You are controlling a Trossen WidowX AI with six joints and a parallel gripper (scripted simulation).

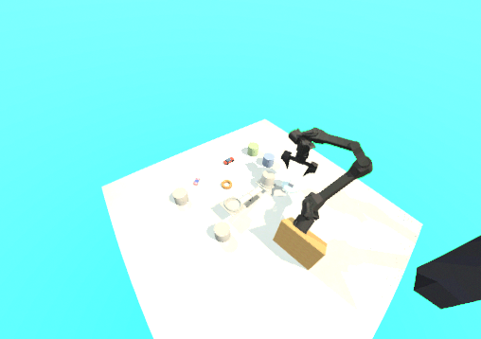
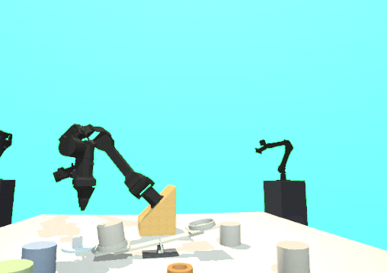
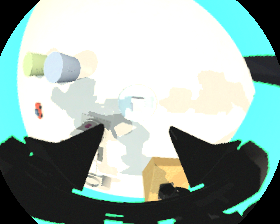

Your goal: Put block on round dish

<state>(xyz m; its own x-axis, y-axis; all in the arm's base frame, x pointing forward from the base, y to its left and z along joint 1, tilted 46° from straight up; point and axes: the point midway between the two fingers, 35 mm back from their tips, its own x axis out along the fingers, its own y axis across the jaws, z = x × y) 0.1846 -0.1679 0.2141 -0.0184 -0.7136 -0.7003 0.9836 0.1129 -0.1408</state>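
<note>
A small pale block (image 2: 77, 242) (image 3: 138, 104) stands on the pale, glassy round dish (image 1: 294, 189) (image 2: 68, 249) (image 3: 124, 103). My gripper (image 1: 297, 170) (image 2: 83, 209) (image 3: 137, 128) is open and empty, pointing down, well above the block and dish. One grey cup (image 1: 268, 179) (image 2: 111, 236) stands tilted on the lowered end of the balance (image 2: 148, 244), beside the dish. The raised end holds an empty ring (image 1: 232, 210) (image 2: 202, 229). Two more grey cups stand on the table, one (image 1: 222, 232) (image 2: 230, 234) near the raised end, the other (image 1: 180, 196) (image 2: 293, 258) farther off. No cup is above the dish.
A blue cup (image 1: 268, 160) (image 2: 39, 258) (image 3: 63, 67) and a green cup (image 1: 253, 150) (image 3: 35, 64) stand beyond the balance's low end. An orange ring (image 1: 222, 185) and two toy cars, one red (image 1: 229, 160) (image 3: 38, 110), lie on the table. A wooden wedge (image 1: 298, 244) (image 2: 160, 220) supports my arm.
</note>
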